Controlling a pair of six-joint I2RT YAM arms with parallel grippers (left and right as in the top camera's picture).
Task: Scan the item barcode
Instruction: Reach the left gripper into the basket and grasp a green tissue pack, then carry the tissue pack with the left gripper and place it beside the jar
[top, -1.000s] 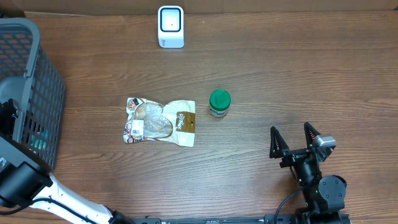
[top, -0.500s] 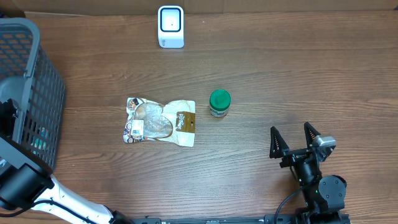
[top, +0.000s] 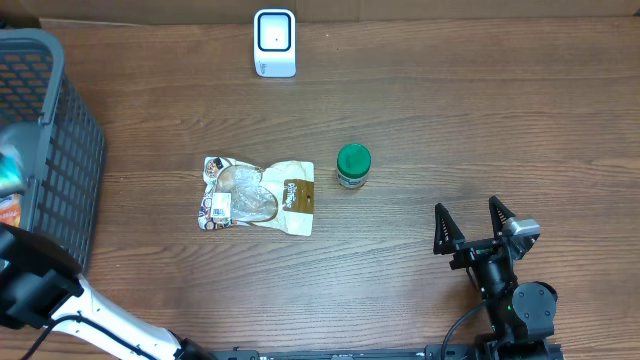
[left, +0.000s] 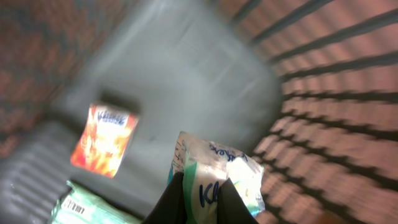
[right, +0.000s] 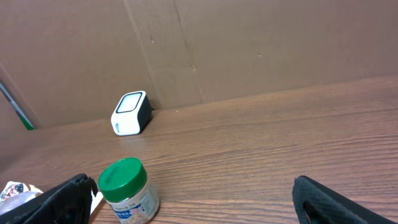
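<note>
Since left gripper (left: 202, 190) pinches the packet (left: 227, 163) by one edge inside the basket (top: 50, 130), lift clear of the rim, then face its barcode to the scanner (top: 274, 42); right gripper (top: 465, 206) spread, idle.

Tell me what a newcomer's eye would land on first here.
First, the left gripper pinching a white-and-teal packet over the grey basket at the table's left edge. Then the green-lidded jar mid-table, just right of a flat snack bag, with the white scanner at the far edge. The right gripper sits open at the near right, holding nothing.
</note>
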